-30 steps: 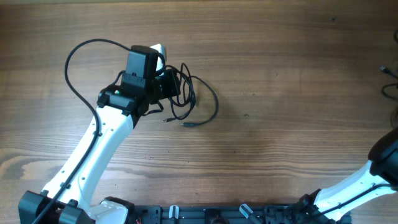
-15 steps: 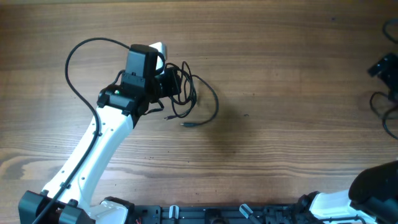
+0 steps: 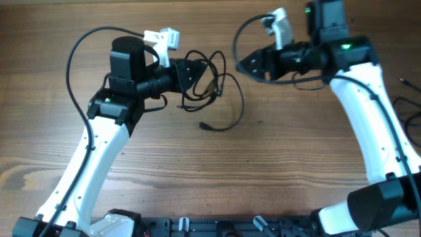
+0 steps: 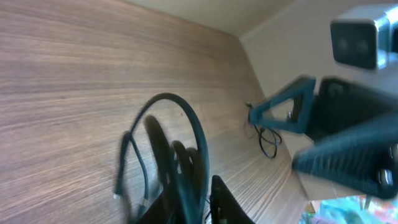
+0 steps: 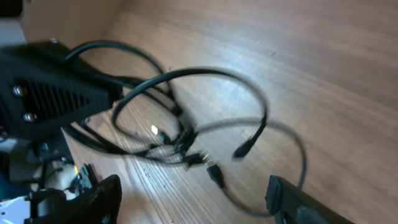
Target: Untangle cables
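Observation:
The cables (image 3: 214,89) are a loose tangle of thin black cords just left of the table's middle, and one plug end (image 3: 205,125) trails toward the front. My left gripper (image 3: 196,74) points right and is shut on the bundle's left side; in the left wrist view, cords (image 4: 186,118) run up from between its fingers (image 4: 227,202). My right gripper (image 3: 245,64) faces it from the right, open and a short way from the loops. Seen from the right wrist, the cables (image 5: 180,74) spread ahead of my wide-open gripper (image 5: 196,202), with plug ends (image 5: 214,174) near it.
The left arm's own thick black wire (image 3: 75,66) loops out over the table's left side. Another thin black cord (image 3: 411,108) lies at the far right edge. A black rail (image 3: 250,225) runs along the front edge.
The left gripper has turned to point right, raising and shifting the bundle rightward. The right arm has swung in from the right edge to face the cables.

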Controlling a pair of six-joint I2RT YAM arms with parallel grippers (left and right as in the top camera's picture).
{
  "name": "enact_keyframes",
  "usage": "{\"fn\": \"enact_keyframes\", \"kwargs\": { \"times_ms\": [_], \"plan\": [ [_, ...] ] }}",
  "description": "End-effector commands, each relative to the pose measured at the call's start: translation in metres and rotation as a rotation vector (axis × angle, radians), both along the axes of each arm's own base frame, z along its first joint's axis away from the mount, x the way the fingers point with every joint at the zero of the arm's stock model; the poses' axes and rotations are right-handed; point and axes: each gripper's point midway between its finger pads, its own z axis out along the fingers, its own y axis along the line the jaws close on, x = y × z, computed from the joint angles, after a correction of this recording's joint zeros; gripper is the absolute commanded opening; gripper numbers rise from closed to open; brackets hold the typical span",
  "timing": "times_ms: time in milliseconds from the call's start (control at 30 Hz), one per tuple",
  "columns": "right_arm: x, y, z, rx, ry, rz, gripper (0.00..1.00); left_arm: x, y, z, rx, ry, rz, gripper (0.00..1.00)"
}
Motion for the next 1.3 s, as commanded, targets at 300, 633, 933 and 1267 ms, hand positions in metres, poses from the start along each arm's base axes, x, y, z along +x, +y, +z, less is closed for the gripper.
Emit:
{"fn": "enact_keyframes", "kwargs": {
  "times_ms": [300, 633, 933, 1267],
  "plan": [
    [0.005, 0.047, -0.014, -0.002, 0.177, -0.238, 0.7, -0.001, 0.01, 0.008, -0.052, 0.056, 0.042, 0.04],
    [0.006, 0.037, -0.041, -0.156, 0.092, -0.15, 0.55, 0.018, 0.043, 0.015, -0.277, 0.302, 0.276, 0.04],
    [-0.008, 0.061, -0.064, -0.154, 0.131, -0.014, 0.54, 0.024, 0.045, 0.024, -0.48, 0.502, 0.393, 0.04],
    [0.013, 0.078, -0.086, -0.13, 0.134, -0.036, 0.47, 0.022, 0.042, 0.028, -0.624, 0.685, 0.451, 0.04]
  ]
}}
